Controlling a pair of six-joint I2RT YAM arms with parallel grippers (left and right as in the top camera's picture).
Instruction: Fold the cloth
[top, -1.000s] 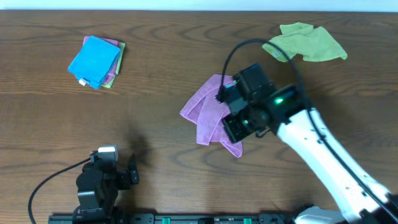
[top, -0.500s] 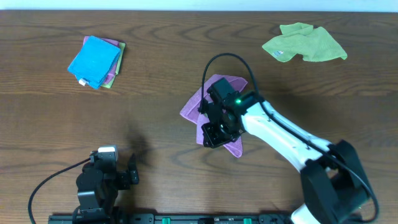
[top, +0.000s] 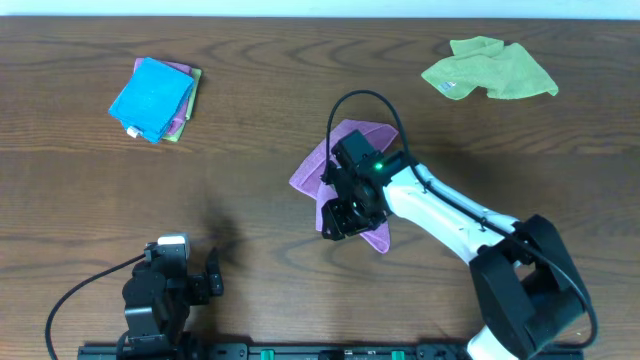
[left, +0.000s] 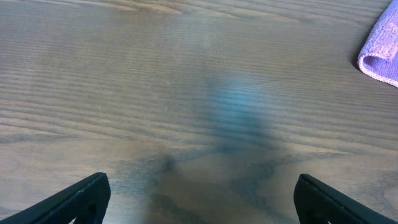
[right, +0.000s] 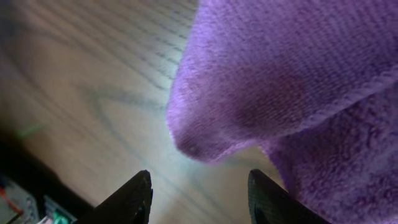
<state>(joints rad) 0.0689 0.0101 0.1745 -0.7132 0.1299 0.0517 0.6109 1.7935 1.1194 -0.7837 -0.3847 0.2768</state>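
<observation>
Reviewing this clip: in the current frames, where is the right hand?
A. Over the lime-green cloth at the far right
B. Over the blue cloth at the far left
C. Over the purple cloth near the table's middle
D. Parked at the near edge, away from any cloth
C: the overhead view shows the right hand low over the purple cloth, and its wrist view is mostly filled with purple fabric.

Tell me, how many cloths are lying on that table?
3 in plain sight: purple cloth in the middle, green cloth far right, blue cloth far left. Under the blue one, coloured edges suggest more hidden there.
</observation>
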